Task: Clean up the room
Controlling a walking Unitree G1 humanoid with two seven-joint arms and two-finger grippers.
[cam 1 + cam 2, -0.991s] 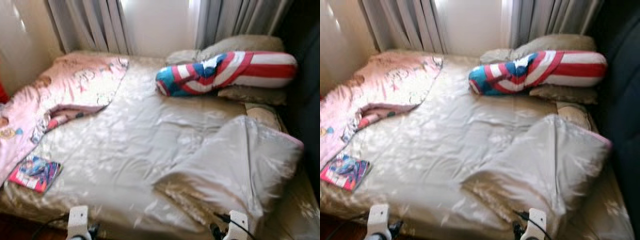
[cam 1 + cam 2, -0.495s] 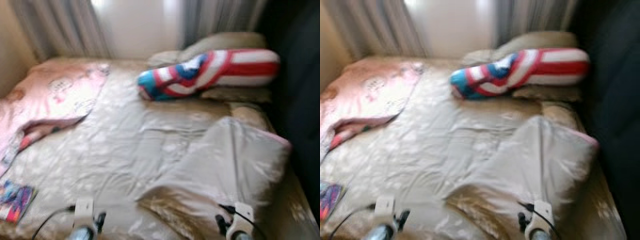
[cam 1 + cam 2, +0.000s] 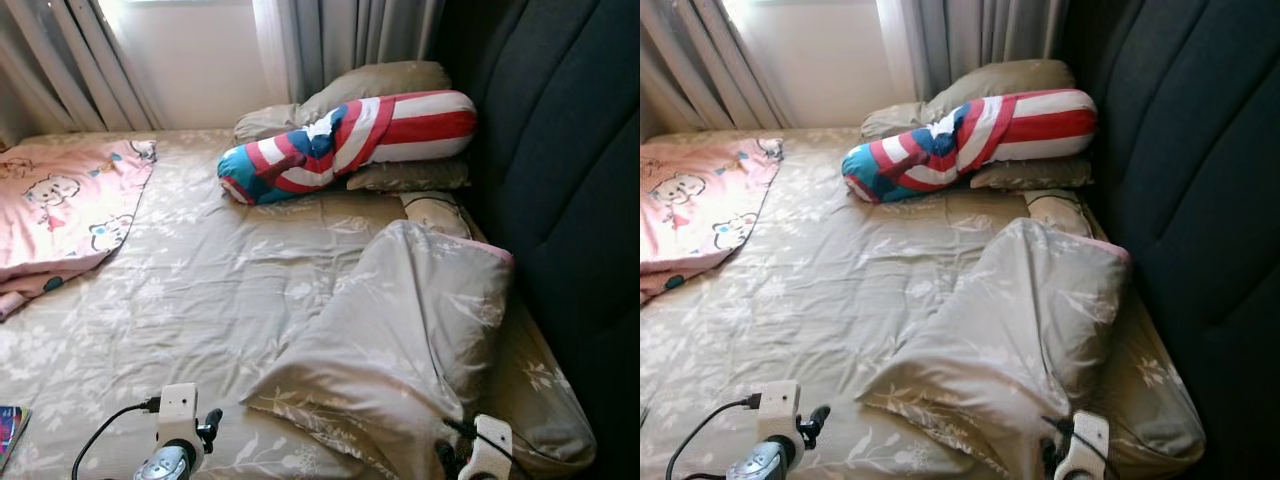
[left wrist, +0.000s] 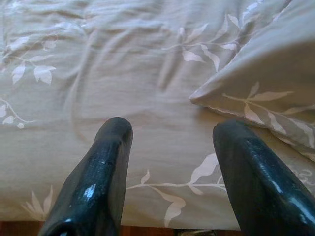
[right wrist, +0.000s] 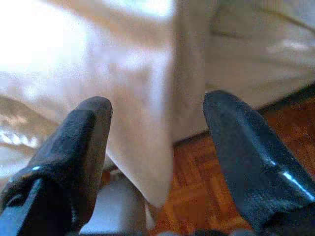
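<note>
Two grippers hang at the near edge of the bed (image 3: 200,300), both with their black fingers spread apart and nothing between them. The left gripper (image 4: 170,142) hangs well above the beige leaf-print sheet, near the folded corner of the beige duvet (image 3: 400,340), which lies bunched in a heap on the right half of the mattress. The right gripper (image 5: 157,137) is at the bed's edge, where pale fabric hangs down over the side toward the orange-brown wooden floor (image 5: 197,196). Further up the bed, a red, white and blue bolster (image 3: 345,140) rests across beige pillows (image 3: 375,80) near the dark padded headboard (image 3: 560,180). A pink cartoon-print blanket (image 3: 60,210) is spread at the far left side, and the corner of a colourful book (image 3: 8,425) lies on the sheet at the near left. Grey curtains (image 3: 340,40) hang behind the bed.
</note>
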